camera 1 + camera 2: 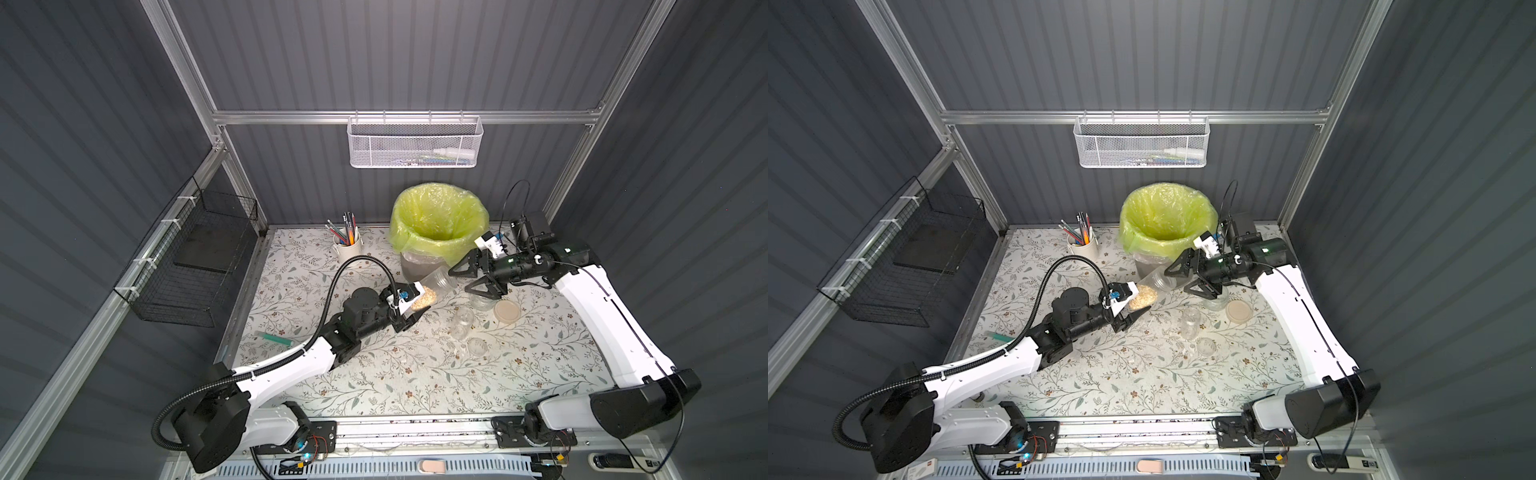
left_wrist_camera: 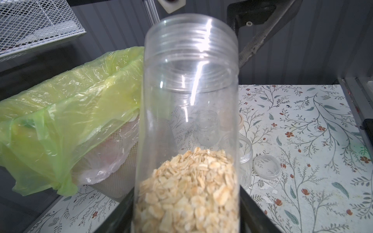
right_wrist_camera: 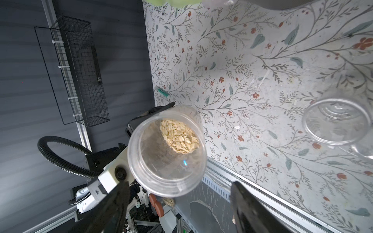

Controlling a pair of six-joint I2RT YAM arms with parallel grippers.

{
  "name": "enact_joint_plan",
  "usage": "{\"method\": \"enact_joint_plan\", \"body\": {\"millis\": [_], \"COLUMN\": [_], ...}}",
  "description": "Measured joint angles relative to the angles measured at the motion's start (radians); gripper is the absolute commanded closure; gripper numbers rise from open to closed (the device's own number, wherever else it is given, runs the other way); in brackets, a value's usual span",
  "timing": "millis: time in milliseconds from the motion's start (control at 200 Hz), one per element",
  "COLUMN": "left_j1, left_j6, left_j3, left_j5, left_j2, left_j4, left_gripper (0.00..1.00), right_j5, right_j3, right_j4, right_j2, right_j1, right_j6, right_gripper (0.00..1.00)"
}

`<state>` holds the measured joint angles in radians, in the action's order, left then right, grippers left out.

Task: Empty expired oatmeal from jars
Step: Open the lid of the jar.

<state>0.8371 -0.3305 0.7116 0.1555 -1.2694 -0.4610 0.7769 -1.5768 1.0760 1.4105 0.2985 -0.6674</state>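
Since left tool (image 1: 415,307) clamps its base, jar (image 1: 437,286) likely light, stiff, slippery, oatmeal (image 1: 424,300) pourable; right tool (image 1: 458,280), 3 o'clock, gapes empty.

Pale tan oatmeal (image 2: 187,185) in a clear jar (image 2: 189,60); yellow-green bag (image 1: 436,216); white tabletop (image 1: 395,374) with floral print.

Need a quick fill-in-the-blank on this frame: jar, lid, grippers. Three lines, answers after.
1. The left gripper grips a tilted jar that holds ____.
2. The beige lid lies flat on the ____.
3. The right gripper holds nothing; its jaws stand ____.

Missing words: oatmeal; table; open.
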Motion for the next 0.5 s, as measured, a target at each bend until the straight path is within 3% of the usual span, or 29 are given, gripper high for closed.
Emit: {"method": "enact_joint_plan", "body": {"millis": [500], "left_j1": [0.0], "left_j6": [-0.01], "left_j3": [0.01], "left_j5": [0.004], "left_j2": [-0.006], "left_j4": [0.029], "left_gripper": [0.99], "right_j5": [0.01], "right_j3": [-0.122], "right_j4": [0.076], "right_j2": [0.114], "right_j1": [0.02], "right_j6": [0.033], "right_gripper": [0.19]}}
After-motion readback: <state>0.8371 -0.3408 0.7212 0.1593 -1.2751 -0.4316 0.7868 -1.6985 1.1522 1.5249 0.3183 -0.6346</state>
